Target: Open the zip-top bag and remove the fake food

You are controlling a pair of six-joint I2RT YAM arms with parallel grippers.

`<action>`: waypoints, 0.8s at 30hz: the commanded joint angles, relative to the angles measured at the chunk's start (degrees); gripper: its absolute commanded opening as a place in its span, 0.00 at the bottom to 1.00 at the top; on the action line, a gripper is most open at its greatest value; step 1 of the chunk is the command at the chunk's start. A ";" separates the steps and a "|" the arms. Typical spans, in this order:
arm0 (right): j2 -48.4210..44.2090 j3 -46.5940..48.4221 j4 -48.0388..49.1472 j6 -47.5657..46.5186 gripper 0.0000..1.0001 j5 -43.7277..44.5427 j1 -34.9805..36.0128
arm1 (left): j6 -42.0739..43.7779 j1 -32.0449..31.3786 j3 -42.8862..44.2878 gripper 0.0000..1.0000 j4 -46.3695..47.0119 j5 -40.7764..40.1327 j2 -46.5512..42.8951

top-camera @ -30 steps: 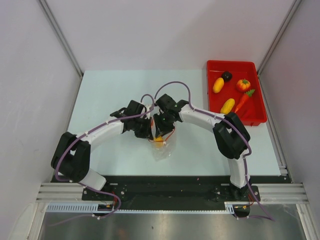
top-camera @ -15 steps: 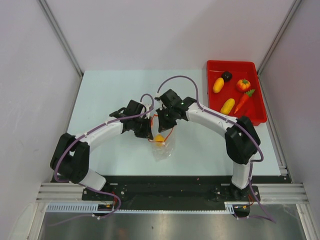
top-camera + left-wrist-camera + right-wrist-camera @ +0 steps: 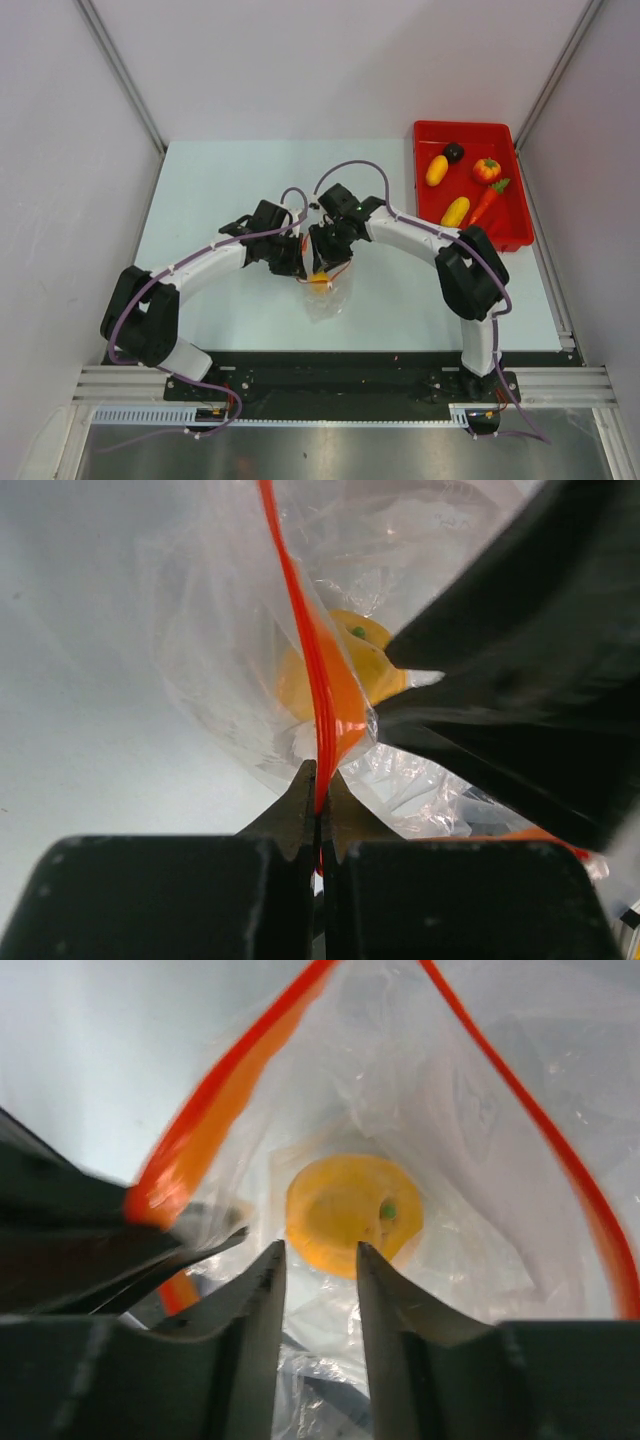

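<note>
Left gripper (image 3: 318, 800) is clamped fully shut on the orange-red zip strip (image 3: 300, 650) of the zip-top bag (image 3: 200, 630). The strip runs straight out from between its fingertips, and the rest of the clear crinkly plastic hangs just past them.

Right gripper (image 3: 320, 1250) has its jaws part way apart with nothing pinched between them. It's pointing down into the bag's open mouth, with one side of the strip off to each side of its fingers. The 1 piece left in there, an orange fruit (image 3: 350, 1215) with a tiny green dot, sits right beyond its fingertips at the bottom of the bag. I can't tell if the tips are touching it or just short of it.

From the top camera, both grippers meet nose to nose over the bag in the middle of the table (image 3: 220, 180). The bag is below them, toward the arm bases, with the fruit showing orange right under the tips.

The other fake food is well off to the right gripper's side in the red tray (image 3: 465, 127): 2 yellow ovals (image 3: 436, 170), a dark round piece (image 3: 454, 152), an orange-red round fruit (image 3: 487, 170) and a carrot (image 3: 487, 202). That's 5 pieces, all well apart from both grippers.
</note>
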 commanded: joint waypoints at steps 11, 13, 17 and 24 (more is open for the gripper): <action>7.08 -0.55 -1.42 -4.81 0.59 -2.02 2.37 | 1.02 0.14 -0.71 0.00 0.63 0.91 -1.20; 7.43 -1.17 -1.42 -5.34 0.62 -1.23 2.81 | 1.20 0.14 -0.71 0.00 0.54 0.73 -1.20; 8.13 -1.44 -1.24 -5.61 0.58 0.00 3.16 | 1.20 0.23 -0.71 0.00 0.45 0.64 -1.29; 3.66 -1.35 0.60 -3.76 0.15 -0.09 1.50 | 1.29 0.14 -0.88 0.00 0.28 0.38 -1.29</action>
